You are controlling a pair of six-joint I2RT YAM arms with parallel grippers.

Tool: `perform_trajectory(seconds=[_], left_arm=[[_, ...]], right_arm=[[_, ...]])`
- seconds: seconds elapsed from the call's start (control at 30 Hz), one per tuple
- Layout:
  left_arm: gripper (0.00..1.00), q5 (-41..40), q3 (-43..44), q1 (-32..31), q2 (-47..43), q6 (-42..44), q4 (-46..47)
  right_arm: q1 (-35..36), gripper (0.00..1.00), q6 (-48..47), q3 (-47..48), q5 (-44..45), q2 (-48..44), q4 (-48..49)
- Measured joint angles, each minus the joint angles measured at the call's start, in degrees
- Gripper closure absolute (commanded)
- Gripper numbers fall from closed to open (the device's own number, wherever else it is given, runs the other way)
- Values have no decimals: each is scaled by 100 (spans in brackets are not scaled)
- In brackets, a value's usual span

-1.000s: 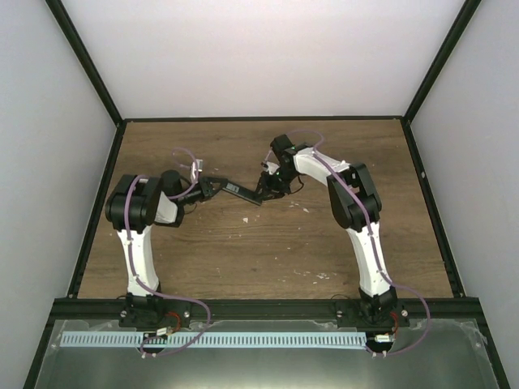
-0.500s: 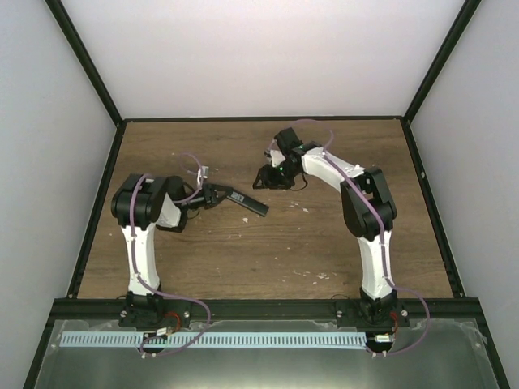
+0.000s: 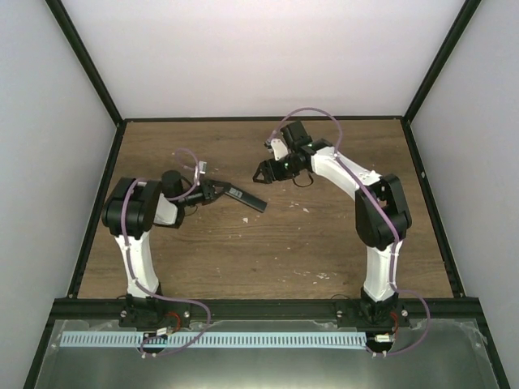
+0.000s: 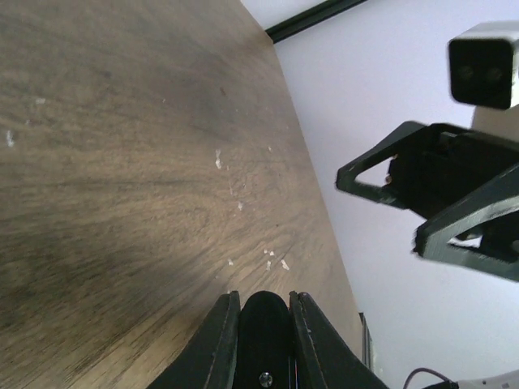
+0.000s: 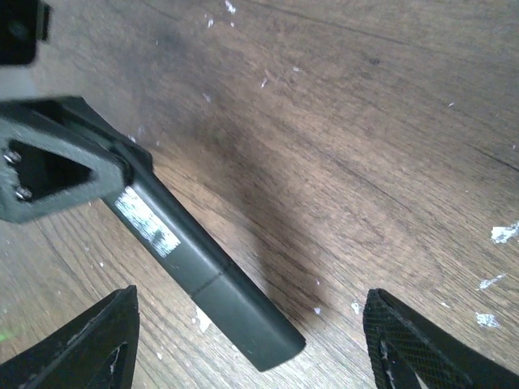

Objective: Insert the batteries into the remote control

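The white label (image 5: 147, 228) on your remote control (image 5: 219, 288) is too blurred to read. Your left gripper (image 3: 214, 192) clamps one end of it; your right gripper (image 3: 262, 173) has its fingers wide apart and empty.

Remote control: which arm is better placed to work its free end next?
Right, probably: the right gripper is open, empty and near the free end of the remote control. The left gripper is shut on its other end, holding it.

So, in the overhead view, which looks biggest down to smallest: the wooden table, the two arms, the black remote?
Largest: the wooden table.
Then the right arm and the left arm, too alike to rank; the right is just stretched out more.
Smallest: the remote, held in the left pincer.
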Motion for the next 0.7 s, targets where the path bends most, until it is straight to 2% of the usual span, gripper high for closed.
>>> perform_trajectory(seconds=[0.17, 0.4, 0.57, 0.7], left_arm=[[100, -138, 2, -59, -501, 184, -551], [100, -20, 0, -227, -1058, 118, -1003], [100, 323, 76, -330, -1681, 321, -1770], [100, 553, 385, -398, -2100, 787, -2791]], right_arm=[[-127, 28, -546, -227, -361, -35, 72], [-839, 29, -1342, -404, -1825, -166, 278], [-1062, 32, -2009, -26, -2820, -164, -190], [-999, 34, -2393, 116, -3460, -164, -603]])
